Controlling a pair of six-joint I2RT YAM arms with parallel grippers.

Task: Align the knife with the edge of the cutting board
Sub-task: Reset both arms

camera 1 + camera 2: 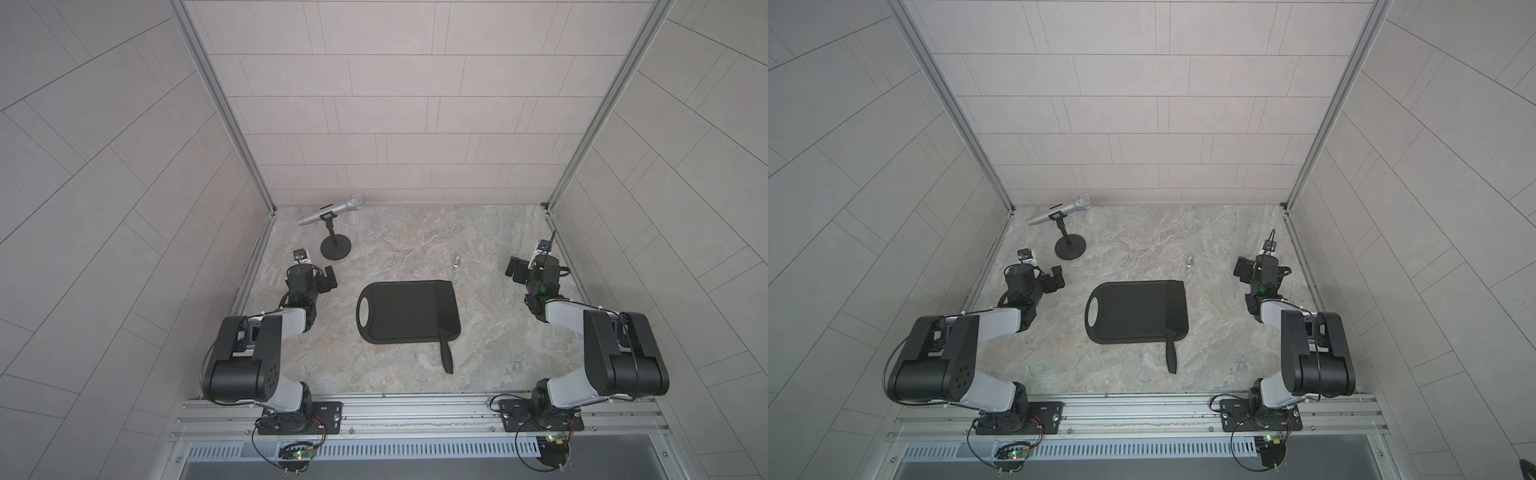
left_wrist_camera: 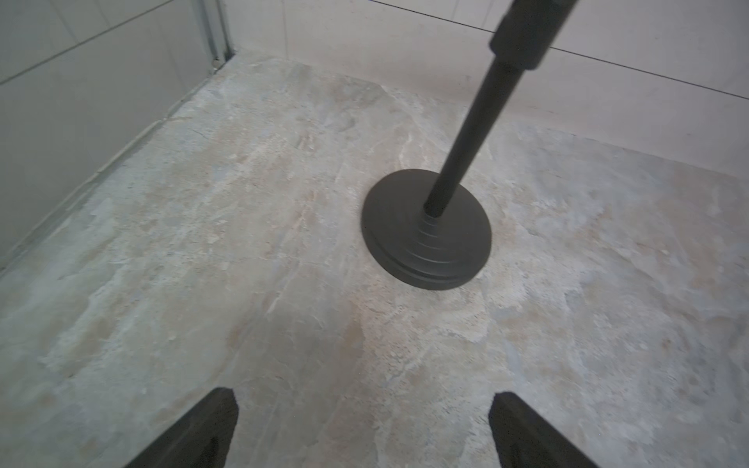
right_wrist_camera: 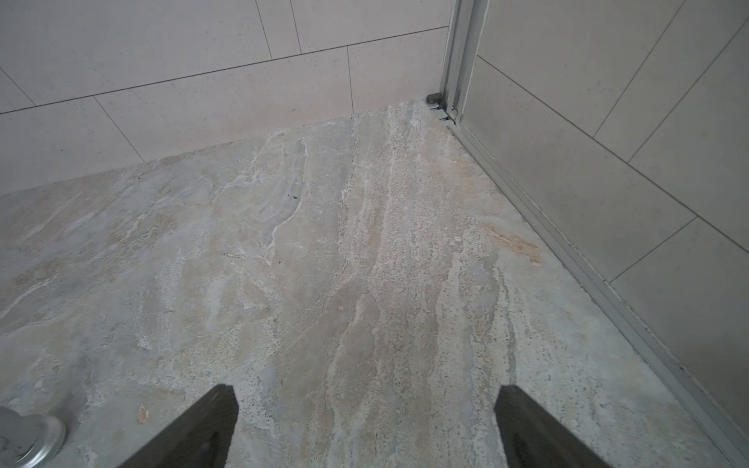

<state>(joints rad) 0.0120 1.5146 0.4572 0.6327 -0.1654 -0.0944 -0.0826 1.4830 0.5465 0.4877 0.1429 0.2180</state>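
Knife (image 1: 446, 352) rests on cutting board (image 1: 399, 311) between left gripper (image 1: 331, 280) and right gripper (image 1: 513, 271), both spread.

walls (image 1: 415, 104): pale tiled panels | floor (image 1: 415, 249): marbled grey-beige stone | corners: aluminium rails (image 1: 225, 108)

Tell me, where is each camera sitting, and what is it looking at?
Both top views: side by side, high over the front rail, looking down at the table; both arms, the cutting board and the knife show.
Left wrist: on the left arm, facing the microphone stand by the back wall; the open left end effector shows.
Right wrist: on the right arm, facing the far table corner; the open right end effector shows.
Shared: the left wrist view and both top views show that stand.
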